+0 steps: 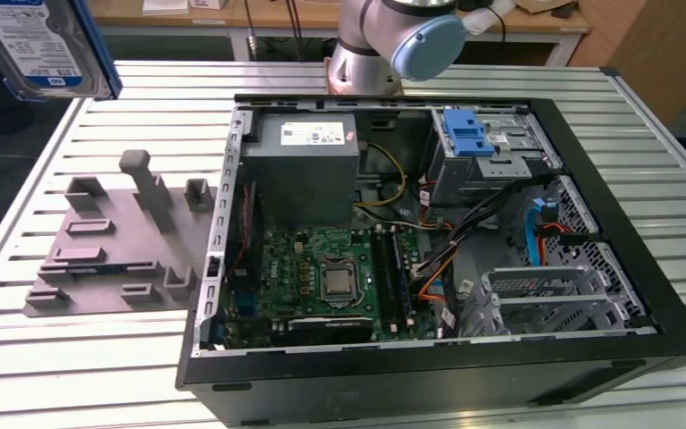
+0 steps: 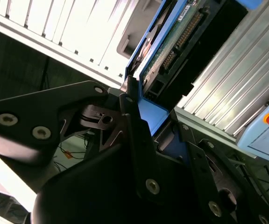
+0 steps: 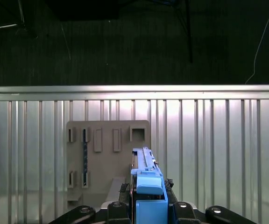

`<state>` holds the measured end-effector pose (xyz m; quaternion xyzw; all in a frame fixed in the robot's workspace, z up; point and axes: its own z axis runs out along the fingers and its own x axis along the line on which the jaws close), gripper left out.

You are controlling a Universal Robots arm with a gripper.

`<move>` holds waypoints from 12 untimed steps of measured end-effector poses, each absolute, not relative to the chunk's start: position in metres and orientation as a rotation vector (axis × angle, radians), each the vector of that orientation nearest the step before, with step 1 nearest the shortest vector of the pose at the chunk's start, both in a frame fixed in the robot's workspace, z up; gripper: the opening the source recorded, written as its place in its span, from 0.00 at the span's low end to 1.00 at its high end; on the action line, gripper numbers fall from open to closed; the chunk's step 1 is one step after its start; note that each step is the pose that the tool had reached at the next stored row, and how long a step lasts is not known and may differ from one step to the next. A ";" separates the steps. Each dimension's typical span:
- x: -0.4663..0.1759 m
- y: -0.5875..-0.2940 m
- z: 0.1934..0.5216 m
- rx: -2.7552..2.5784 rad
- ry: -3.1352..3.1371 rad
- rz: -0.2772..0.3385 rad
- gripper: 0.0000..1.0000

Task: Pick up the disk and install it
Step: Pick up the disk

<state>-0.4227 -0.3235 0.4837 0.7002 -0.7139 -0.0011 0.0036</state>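
The disk (image 1: 36, 40), silver with a white-and-blue label in a blue plastic bracket, hangs high in the air at the exterior view's far left, above the table's corner and well away from the open computer case (image 1: 641, 268). In both wrist views my gripper (image 3: 147, 198) is shut on the disk (image 3: 146, 179) at one end of its blue bracket, with black fingers (image 3: 125, 190) on either side. The second wrist view shows the disk's (image 2: 172, 44) circuit-board side and connector beyond my gripper (image 2: 155, 123).
In the case, a grey drive cage with a blue latch (image 1: 477, 134) sits at the back, exterior view's right, beside the power-supply box (image 1: 307, 161). A grey fixture plate (image 1: 117, 241) with upright posts lies on the slatted table (image 1: 81, 357), below the disk (image 3: 107, 154). The arm's base (image 1: 373, 49) stands behind the case.
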 end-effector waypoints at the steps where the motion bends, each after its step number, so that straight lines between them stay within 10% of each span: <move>1: -0.422 -0.323 0.484 2.195 -2.238 -0.003 0.36; 12: -0.417 -0.323 0.484 2.195 -2.238 -0.003 0.36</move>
